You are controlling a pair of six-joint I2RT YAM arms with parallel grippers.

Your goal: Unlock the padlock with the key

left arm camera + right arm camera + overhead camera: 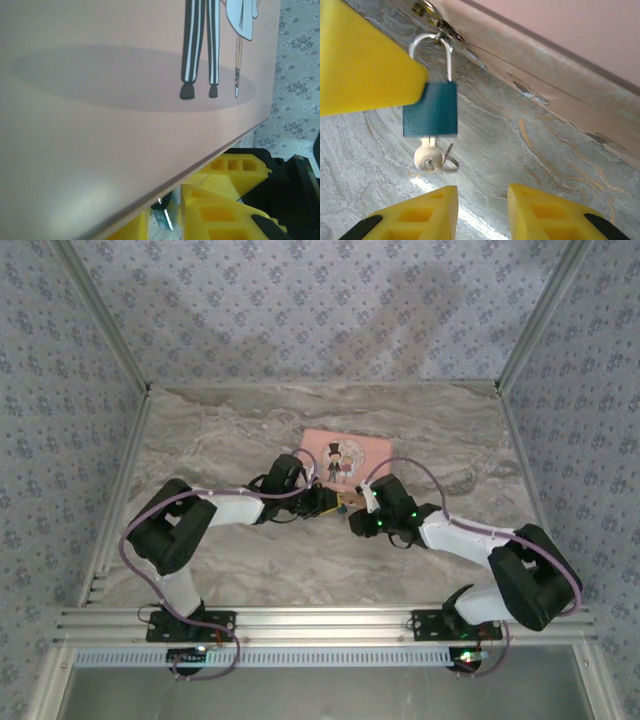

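Note:
A teal padlock (431, 116) hangs by its silver shackle (431, 47) from the hasp (439, 24) of a pink box (345, 455). The silver key (427, 157) sits in the keyhole at the padlock's bottom, with a small ring through its head. My left gripper (327, 502) is shut on the padlock, whose thin edge (167, 215) shows between its yellow fingers (215, 215). One of these fingers (365, 70) covers the lock's upper left corner. My right gripper (482, 202) stands open just short of the key, with nothing between its fingers.
The pink box, with a cartoon couple printed on its lid (125, 90), lies on the marble table (230, 430) just beyond both grippers. Patterned walls (320, 300) close in the back and sides. Bare marble (530, 150) lies right of the padlock, up to the box's front wall.

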